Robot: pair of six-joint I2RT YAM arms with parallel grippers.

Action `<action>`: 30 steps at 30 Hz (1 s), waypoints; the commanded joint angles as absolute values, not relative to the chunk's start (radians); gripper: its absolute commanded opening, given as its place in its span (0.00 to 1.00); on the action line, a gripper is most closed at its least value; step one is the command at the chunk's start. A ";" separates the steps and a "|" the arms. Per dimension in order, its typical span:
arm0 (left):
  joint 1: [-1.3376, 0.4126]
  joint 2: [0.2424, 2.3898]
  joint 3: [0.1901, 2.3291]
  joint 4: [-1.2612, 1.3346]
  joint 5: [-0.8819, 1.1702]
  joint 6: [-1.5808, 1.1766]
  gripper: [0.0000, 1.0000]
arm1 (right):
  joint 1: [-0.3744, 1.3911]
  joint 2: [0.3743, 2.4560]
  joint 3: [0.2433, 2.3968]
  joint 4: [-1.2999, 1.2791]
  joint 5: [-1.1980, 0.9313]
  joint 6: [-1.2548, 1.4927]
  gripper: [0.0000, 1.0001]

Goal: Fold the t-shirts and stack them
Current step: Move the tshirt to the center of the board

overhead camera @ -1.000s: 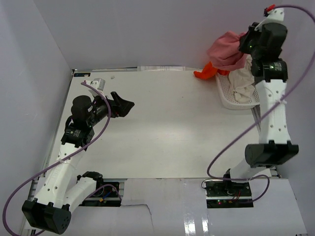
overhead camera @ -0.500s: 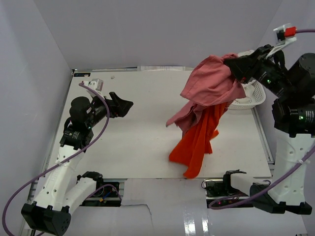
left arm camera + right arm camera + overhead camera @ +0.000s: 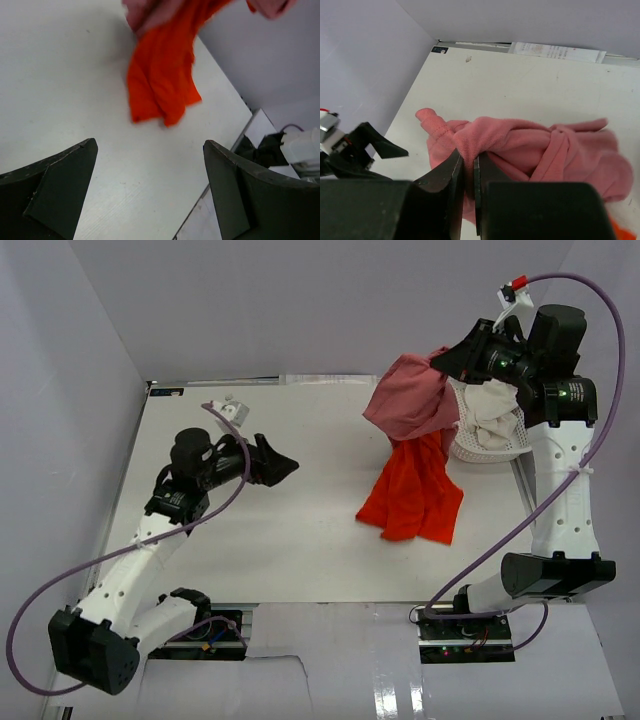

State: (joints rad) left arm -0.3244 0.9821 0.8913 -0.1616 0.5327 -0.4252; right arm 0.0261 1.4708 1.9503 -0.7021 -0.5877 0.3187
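1. Pink t-shirt (image 3: 408, 400) hangs pinched in the right gripper (image 3: 442, 358), high above the table (image 3: 300, 550).
2. Orange t-shirt (image 3: 412, 495) droops beneath it onto the tabletop, possibly snagged.
3. Left gripper (image 3: 283, 468) gapes wide, well apart from both.

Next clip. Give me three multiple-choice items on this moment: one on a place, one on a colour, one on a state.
1. Where is the cream-white shirt?
A. in the basket
B. spread on the table
C. on the floor

2. What colour is the cloth that the right pincer grips?
A. orange
B. pink
C. white

3. How is the left pincer?
A. shut on cloth
B. open, empty
C. shut, empty

Key: 1 A, it lies inside the perforated wall. 2 B, the pink shirt sits between the closed fingers. 3 B, its fingers stand wide apart, holding nothing.
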 commanded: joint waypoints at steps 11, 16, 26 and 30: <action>-0.870 1.343 1.213 -0.203 0.200 -0.115 0.98 | 0.023 1.543 2.193 -0.568 -0.701 0.431 0.08; -0.956 1.491 1.273 -0.017 0.078 -0.011 0.98 | 0.028 1.497 2.172 -0.512 -0.724 0.497 0.08; -0.963 1.607 1.121 0.423 -0.104 0.164 0.98 | 0.029 1.479 2.243 -0.434 -0.825 0.636 0.08; -0.963 1.673 1.140 0.480 -0.092 0.173 0.98 | 0.028 1.454 2.241 -0.419 -0.851 0.666 0.08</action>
